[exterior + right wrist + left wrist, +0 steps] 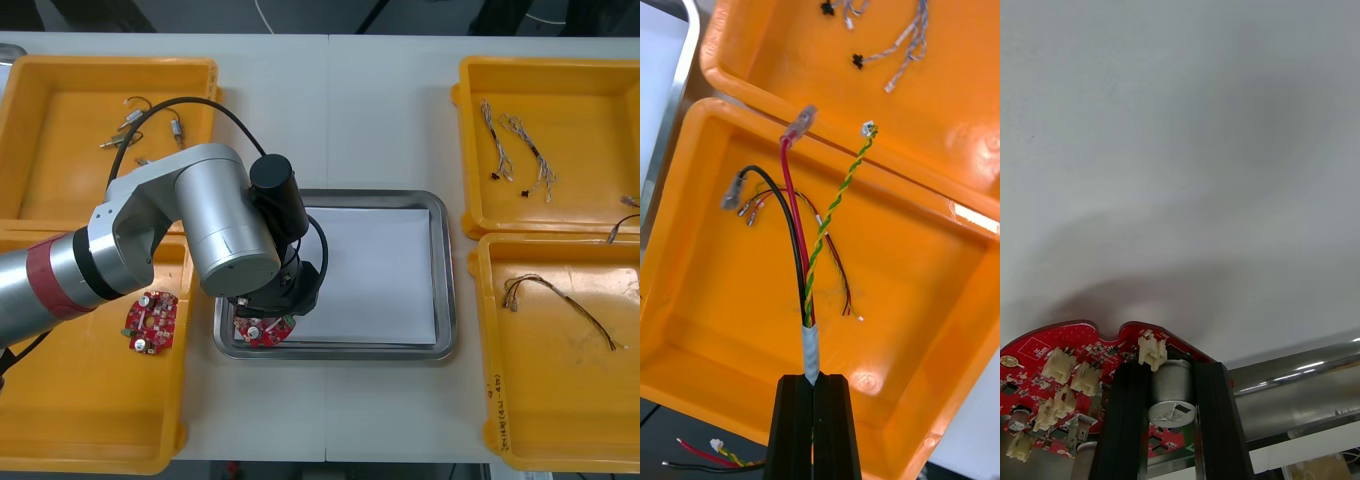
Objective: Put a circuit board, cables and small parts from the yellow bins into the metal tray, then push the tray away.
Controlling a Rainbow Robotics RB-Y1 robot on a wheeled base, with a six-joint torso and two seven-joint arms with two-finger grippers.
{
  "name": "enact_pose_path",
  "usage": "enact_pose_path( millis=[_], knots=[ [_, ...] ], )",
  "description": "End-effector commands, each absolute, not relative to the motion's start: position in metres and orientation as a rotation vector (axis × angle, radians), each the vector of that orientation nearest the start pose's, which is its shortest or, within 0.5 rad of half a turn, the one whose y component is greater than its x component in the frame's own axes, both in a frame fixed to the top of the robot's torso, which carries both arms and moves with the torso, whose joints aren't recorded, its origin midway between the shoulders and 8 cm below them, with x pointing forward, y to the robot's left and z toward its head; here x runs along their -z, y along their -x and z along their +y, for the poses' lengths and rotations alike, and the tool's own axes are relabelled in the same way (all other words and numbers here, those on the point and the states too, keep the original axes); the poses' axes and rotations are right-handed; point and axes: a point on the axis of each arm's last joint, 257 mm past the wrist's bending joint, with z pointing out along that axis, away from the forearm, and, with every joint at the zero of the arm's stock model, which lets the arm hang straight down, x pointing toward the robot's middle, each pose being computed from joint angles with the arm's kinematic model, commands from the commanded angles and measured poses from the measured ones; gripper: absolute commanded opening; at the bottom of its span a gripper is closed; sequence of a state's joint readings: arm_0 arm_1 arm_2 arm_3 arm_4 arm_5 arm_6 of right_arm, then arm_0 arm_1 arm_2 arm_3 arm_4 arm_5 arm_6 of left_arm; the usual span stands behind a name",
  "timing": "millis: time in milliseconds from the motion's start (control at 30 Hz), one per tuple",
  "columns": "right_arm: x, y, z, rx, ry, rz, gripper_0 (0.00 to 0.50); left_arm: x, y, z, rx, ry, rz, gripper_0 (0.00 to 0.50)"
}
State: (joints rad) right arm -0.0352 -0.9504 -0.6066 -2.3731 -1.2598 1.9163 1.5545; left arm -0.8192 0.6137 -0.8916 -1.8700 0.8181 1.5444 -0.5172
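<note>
My left gripper (268, 318) hangs over the near left corner of the metal tray (446, 300) and is shut on a round red circuit board (261, 332). In the left wrist view its fingers (1213, 412) clamp a silver cylinder standing on the circuit board (1060, 360), above the tray's white inside (1180, 165). My right gripper (812, 379) is shut on a taped bundle of black, red and yellow-green cables (809, 285), held up over an orange bin (707, 315). A thin cable (831, 251) lies on that bin's floor.
A second circuit board (150, 322) lies in the near left bin (90, 420). The far left bin (60, 120) holds small metal parts (128, 120). Blue and white cables (520, 150) lie in the far right bin, and a thin cable (560, 300) in the near right bin.
</note>
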Motion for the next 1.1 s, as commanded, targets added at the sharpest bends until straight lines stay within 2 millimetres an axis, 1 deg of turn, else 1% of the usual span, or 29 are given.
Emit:
enact_pose_path(
  millis=[33, 233, 433, 500, 533, 567, 600, 633, 700, 733, 800, 1000, 1100],
  knots=[
    [0.077, -0.33, -0.354, 0.176, 0.79, 2.463, 0.0, 0.26, -0.407, 0.045, 0.176, -0.258, 2.784, 0.0],
    [0.073, -0.333, -0.348, 0.206, 0.871, 2.452, 0.0, 0.263, -0.414, 0.047, 0.187, -0.229, 2.783, 0.0],
    [0.072, -0.331, -0.347, 0.225, 0.918, 2.452, 0.0, 0.263, -0.414, 0.046, 0.19, -0.222, 2.783, 0.001],
    [0.073, -0.33, -0.344, 0.22, 0.931, 2.45, 0.0, 0.263, -0.415, 0.046, 0.189, -0.22, 2.781, 0.005],
    [0.073, -0.33, -0.343, 0.221, 0.939, 2.447, 0.0, 0.263, -0.415, 0.046, 0.193, -0.218, 2.779, 0.016],
    [0.073, -0.33, -0.343, 0.221, 0.939, 2.447, 0.0, 0.263, -0.415, 0.046, 0.195, -0.215, 2.78, 0.097],
    [0.073, -0.33, -0.342, 0.217, 0.944, 2.447, 0.0, 0.263, -0.415, 0.044, 0.203, -0.21, 2.779, 0.197],
    [0.074, -0.33, -0.341, 0.215, 0.945, 2.448, 0.0, 0.263, -0.415, 0.044, 0.205, -0.209, 2.778, 0.241],
    [0.074, -0.33, -0.34, 0.216, 0.956, 2.445, 0.0, 0.263, -0.416, 0.043, 0.211, -0.203, 2.777, 0.387],
    [0.075, -0.329, -0.339, 0.218, 0.963, 2.444, 0.0, 0.262, -0.416, 0.043, 0.214, -0.202, 2.775, 0.44],
    [0.075, -0.329, -0.338, 0.224, 0.969, 2.441, 0.0, 0.263, -0.416, 0.043, 0.217, -0.196, 2.777, 0.496],
    [0.076, -0.33, -0.335, 0.225, 0.983, 2.437, 0.0, 0.261, -0.417, 0.045, 0.216, -0.186, 2.774, 0.5],
    [0.076, -0.33, -0.334, 0.224, 0.989, 2.435, 0.0, 0.252, -0.42, 0.045, 0.237, -0.17, 2.767, 0.5]
  ],
)
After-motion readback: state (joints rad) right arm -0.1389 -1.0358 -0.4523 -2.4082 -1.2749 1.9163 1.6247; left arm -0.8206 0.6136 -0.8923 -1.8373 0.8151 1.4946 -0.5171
